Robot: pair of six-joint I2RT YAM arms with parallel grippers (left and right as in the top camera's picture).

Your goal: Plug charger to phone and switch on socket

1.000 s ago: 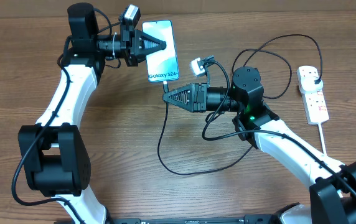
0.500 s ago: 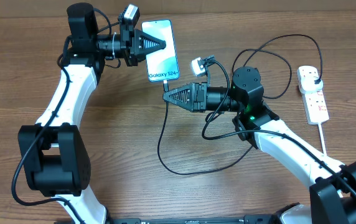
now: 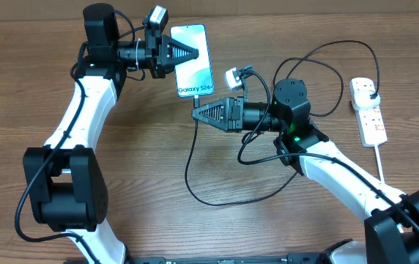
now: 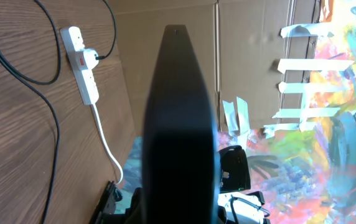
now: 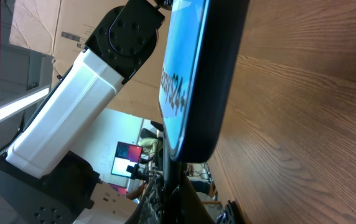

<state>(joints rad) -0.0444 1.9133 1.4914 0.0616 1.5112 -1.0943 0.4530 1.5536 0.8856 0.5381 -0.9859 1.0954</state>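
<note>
- Held up off the brown wooden desk (image 3: 143,183), the slim blue-screened smartphone (image 3: 196,77) is clamped by the left fingers (image 3: 187,53).
- Just below the smartphone's lower edge, the long thin black charger cable (image 3: 188,169) is clamped near its connector tip by the right fingers (image 3: 204,114).
- Well apart from the smartphone, the small white power strip (image 3: 371,117) is seen, the cable's black plug (image 3: 371,89) seated in it.
</note>
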